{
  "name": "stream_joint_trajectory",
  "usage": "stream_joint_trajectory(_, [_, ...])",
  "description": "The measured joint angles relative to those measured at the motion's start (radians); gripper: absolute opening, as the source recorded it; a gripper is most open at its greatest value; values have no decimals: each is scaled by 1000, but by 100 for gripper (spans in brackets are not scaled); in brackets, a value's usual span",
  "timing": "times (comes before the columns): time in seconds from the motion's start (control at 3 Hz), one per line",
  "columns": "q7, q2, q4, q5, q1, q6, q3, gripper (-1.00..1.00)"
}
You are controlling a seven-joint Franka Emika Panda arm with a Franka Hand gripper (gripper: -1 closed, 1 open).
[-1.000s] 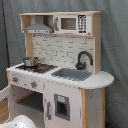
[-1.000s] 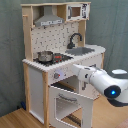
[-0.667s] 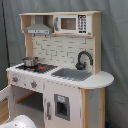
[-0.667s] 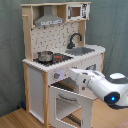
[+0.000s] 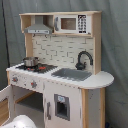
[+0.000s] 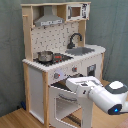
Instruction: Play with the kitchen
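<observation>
The kitchen [image 5: 60, 75] is a white and light-wood toy unit with a range hood [image 5: 39, 29], a microwave [image 5: 72, 23], a grey sink [image 5: 72, 74] and a black faucet [image 5: 83, 59]. A metal pot [image 5: 30, 61] stands on the stovetop. In the second exterior view the oven door [image 6: 64, 109] hangs open below the knobs [image 6: 56, 75]. My white arm [image 6: 102, 94] reaches in from the second exterior view's right, and the gripper [image 6: 70, 84] sits at the top of the open oven, just under the knob panel.
A grey curtain [image 5: 115, 45] hangs behind the kitchen. The floor [image 6: 15, 119] is wood. A white part of my arm [image 5: 19, 122] shows at the first exterior view's bottom left, beside the open oven door [image 5: 5, 102].
In the second exterior view my arm has dropped a little and moved left, closer to the oven opening. More of it shows at the first exterior view's bottom left.
</observation>
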Motion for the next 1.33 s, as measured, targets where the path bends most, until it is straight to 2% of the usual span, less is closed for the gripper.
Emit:
stream_joint_trajectory(0.33, [0,-17,-53,0,11,97,0,100])
stream_joint_trajectory(0.67, [0,-17,-131,0,46,169,0,100])
stream_joint_trajectory(1.33, [-1,-17,-281,0,176,244,-8,100])
